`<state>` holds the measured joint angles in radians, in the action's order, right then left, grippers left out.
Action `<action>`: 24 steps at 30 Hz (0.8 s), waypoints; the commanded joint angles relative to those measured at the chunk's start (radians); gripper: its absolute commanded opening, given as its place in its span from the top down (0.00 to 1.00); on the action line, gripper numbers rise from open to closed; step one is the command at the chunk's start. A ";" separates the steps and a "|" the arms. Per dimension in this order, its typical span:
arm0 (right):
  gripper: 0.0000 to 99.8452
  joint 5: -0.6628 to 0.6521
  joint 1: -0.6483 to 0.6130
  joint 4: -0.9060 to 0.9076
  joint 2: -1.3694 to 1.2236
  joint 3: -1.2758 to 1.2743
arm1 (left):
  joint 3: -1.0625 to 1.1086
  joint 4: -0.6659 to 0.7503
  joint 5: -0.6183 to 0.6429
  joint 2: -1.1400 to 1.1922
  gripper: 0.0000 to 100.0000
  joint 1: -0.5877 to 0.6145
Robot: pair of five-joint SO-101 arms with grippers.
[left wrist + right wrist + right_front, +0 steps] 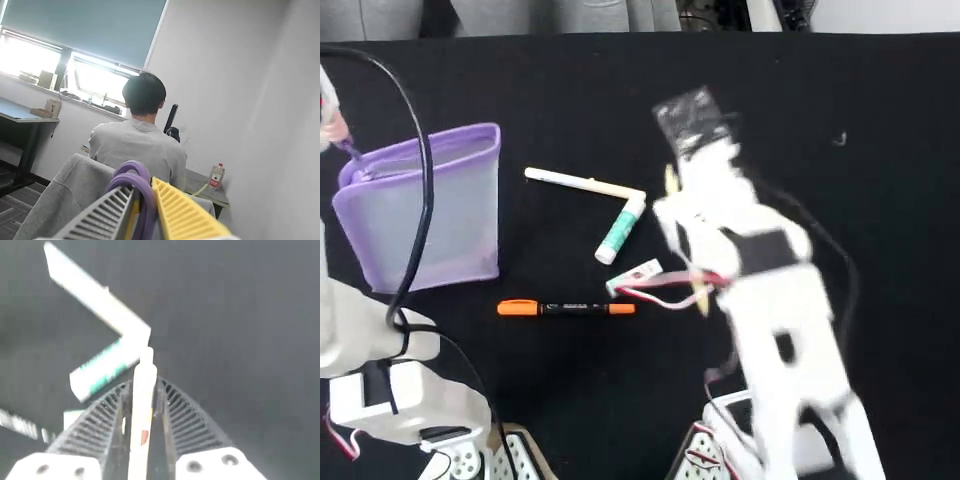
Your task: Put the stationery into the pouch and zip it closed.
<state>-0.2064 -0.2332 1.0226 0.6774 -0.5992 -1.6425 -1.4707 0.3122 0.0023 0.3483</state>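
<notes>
We see the right gripper (144, 385) pinching a slim white stick (141, 415), possibly a pen, a green-white tube (102, 371) just beyond its tips; the left gripper (142, 190) clamps the translucent purple pouch (440, 220) by its rim.

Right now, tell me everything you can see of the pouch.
The pouch is lilac and translucent, soft plastic by its look, with a darker purple rim. It stands upright on the black table, at the high view's left, mouth open. The left gripper is shut on its rim, the purple edge pinched between the grey and yellow fingers. A black cable crosses in front of it.
</notes>
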 commanded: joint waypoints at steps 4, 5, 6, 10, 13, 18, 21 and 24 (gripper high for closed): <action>0.99 -0.008 -0.132 -0.129 0.298 0.179 | -0.024 -0.041 0.012 -0.026 0.97 -0.027; 0.99 -0.008 -0.153 -0.172 0.314 0.177 | -0.024 -0.041 0.012 -0.026 0.97 -0.027; 0.99 -0.008 -0.176 -0.209 0.326 0.176 | -0.024 -0.041 0.012 -0.026 0.97 -0.027; 0.99 0.049 -0.282 -0.350 0.363 0.168 | -0.024 -0.038 0.012 -0.026 0.97 -0.027; 0.99 0.117 -0.344 -0.505 0.409 0.097 | -0.024 -0.032 0.012 -0.026 0.97 -0.030; 0.99 0.124 -0.465 -0.891 0.501 -0.136 | -0.022 -0.002 0.008 -0.018 0.97 -0.168; 0.99 0.124 -0.519 -1.023 0.521 -0.216 | -0.022 0.011 0.008 -0.017 0.97 -0.237; 0.99 0.129 -0.537 -1.059 0.521 -0.228 | -0.022 0.012 0.006 -0.017 0.97 -0.274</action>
<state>-0.0882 -0.7319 0.0575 1.1761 -0.8201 -1.6425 -1.4814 0.3153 -0.0008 0.1335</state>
